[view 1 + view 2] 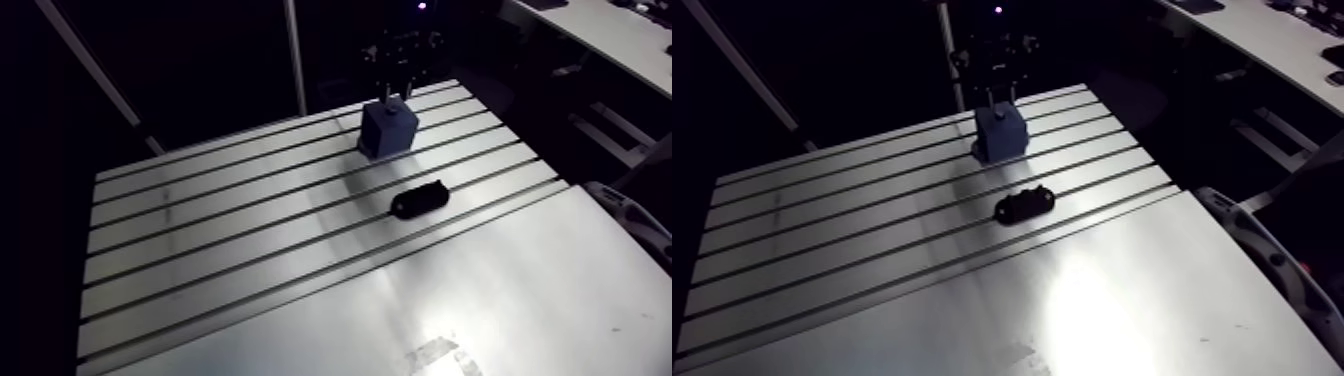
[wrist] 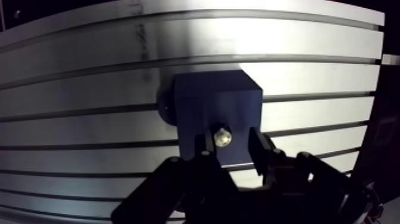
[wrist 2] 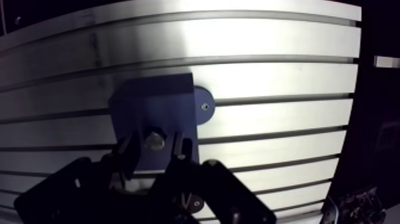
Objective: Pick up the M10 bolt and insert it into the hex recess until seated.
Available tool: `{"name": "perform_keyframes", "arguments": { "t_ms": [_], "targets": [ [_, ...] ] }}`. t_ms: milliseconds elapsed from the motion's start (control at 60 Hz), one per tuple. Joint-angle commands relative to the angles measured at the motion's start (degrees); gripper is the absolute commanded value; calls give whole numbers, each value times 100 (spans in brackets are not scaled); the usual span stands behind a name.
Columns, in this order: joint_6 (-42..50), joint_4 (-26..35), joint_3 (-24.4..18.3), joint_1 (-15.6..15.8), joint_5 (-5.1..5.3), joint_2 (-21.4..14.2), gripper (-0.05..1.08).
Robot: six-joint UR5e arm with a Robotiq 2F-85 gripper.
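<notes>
Blue block [image 2: 217, 104] is carrying the M10 bolt [image 2: 222, 138] upright. The hand [image 2: 232, 140] is straddling it, fingers parted, gripping nothing. Insertion is looking done. A black part [image 1: 418, 200] is lying at the block's five o'clock.

This looks like a robotics lab or workshop test bench, though the dim surroundings leave that uncertain. The work surface is a bare silver aluminium table [image 1: 520, 290] with long parallel slots machined across it. A dark blue square block [image 1: 388, 132] stands on it, and a small black oblong part [image 1: 418, 200] lies nearby, apart from the block.
</notes>
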Motion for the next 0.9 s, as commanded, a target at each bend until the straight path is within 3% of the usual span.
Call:
{"name": "perform_keyframes", "arguments": {
  "t_ms": [17,900],
  "targets": [
    [-1,2,-6,23,29,5,57],
    [-19,-7,98,14,2,22,57]
  ]
}}
